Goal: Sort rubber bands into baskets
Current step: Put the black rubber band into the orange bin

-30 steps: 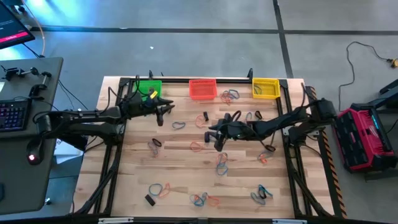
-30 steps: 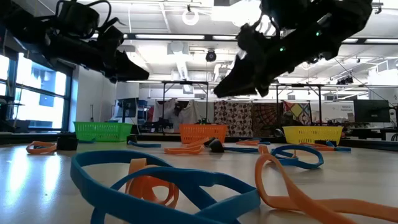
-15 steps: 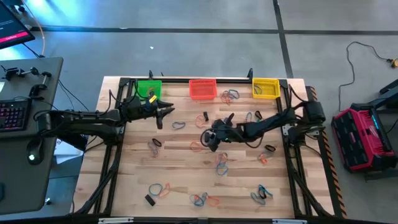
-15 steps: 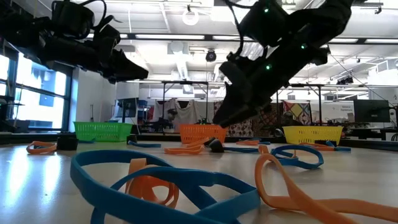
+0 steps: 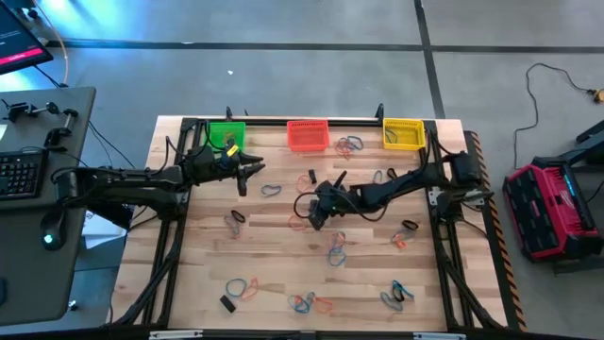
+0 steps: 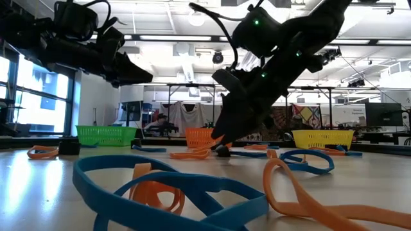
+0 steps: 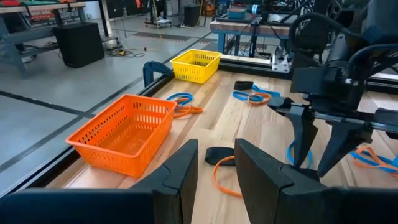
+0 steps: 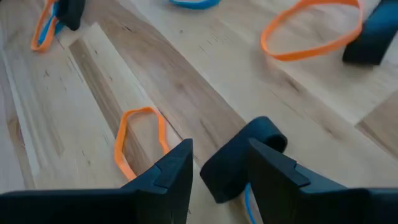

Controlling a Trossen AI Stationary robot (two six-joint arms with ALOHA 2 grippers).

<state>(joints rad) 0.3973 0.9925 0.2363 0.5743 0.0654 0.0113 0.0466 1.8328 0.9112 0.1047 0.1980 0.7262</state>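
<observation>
My right pincer (image 5: 314,213), parted and empty, hangs low over mid-bench with an orange band (image 8: 138,140) lying just ahead-left, its long axis along my fingers.

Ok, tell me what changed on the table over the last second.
The right gripper dropped low over a black rubber band and an orange rubber band, its jaws open. The left gripper stayed near the green mesh basket. No bands visibly moved.
</observation>
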